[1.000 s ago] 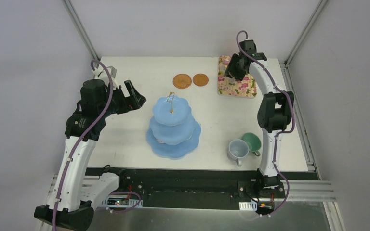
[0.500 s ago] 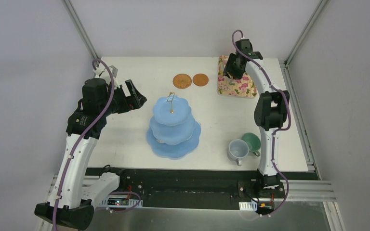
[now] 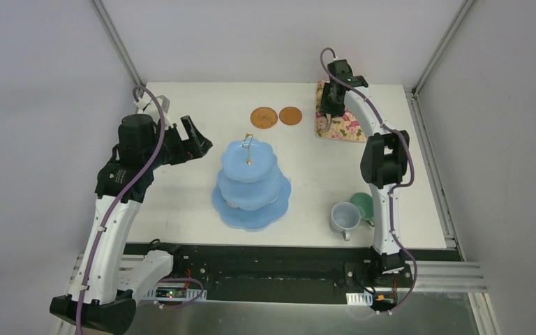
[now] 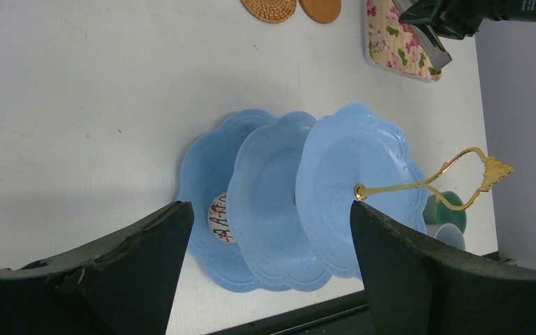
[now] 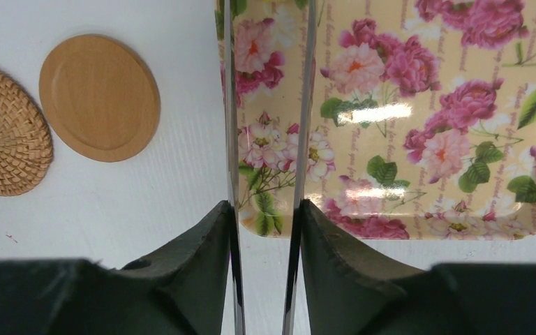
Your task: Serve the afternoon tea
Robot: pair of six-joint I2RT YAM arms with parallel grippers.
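Observation:
The light-blue three-tier stand [image 3: 251, 183] with a gold handle stands mid-table; a striped donut lies on its bottom tier in the left wrist view [image 4: 286, 202]. My left gripper [image 3: 197, 143] hangs open and empty to its left, jaws wide apart [image 4: 271, 209]. My right gripper [image 3: 331, 105] is shut on the metal tongs [image 5: 232, 105], held over the left end of the floral tray [image 5: 405, 118]. The grey-blue cup [image 3: 344, 217] and green cup [image 3: 364, 206] stand front right. Two brown coasters, woven [image 3: 264, 117] and smooth [image 3: 290, 115], lie at the back. No other donuts or biscuits show.
The floral tray [image 3: 342, 122] lies at the back right, and the part seen in the right wrist view is bare. The coasters [image 5: 100, 98] lie just left of it. The right arm reaches past the cups. A metal frame rims the table.
My right gripper has moved down over the tray's far end with the tongs in it. The left arm, stand, cups and coasters have not moved.

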